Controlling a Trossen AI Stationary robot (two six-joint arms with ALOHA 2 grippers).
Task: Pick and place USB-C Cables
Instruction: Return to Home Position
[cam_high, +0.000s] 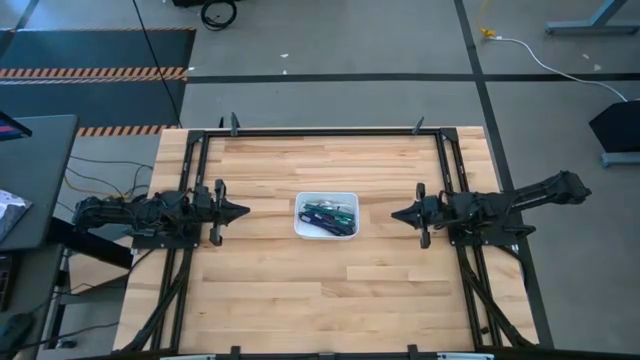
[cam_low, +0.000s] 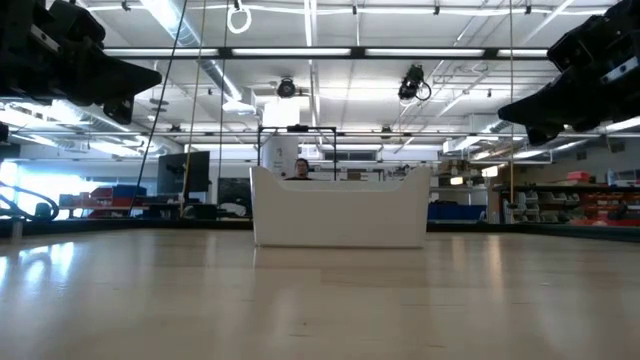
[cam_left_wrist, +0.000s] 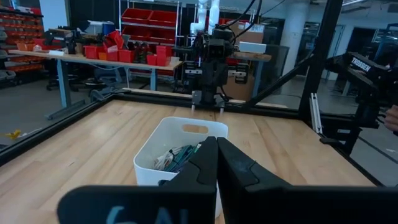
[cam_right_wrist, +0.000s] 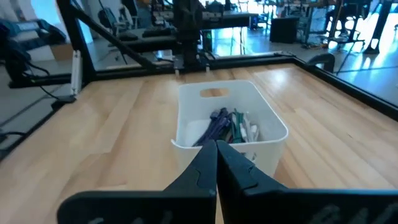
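Several USB-C cables (cam_high: 327, 215), green, teal, purple and white, lie heaped inside the white tray (cam_high: 300, 228) at the table's middle; they also show in the tray in the right wrist view (cam_right_wrist: 227, 126) and the left wrist view (cam_left_wrist: 177, 158). My left gripper (cam_high: 243, 211) hangs shut above the table, left of the tray, pointing at it. My right gripper (cam_high: 396, 214) hangs shut to the right of the tray, pointing at it. Neither holds anything.
The tray (cam_low: 338, 210) stands on the bare wooden tabletop (cam_high: 330, 300). A black frame (cam_high: 330, 131) runs along the table's edges. A person (cam_low: 301, 168) shows far behind the tray in the low view.
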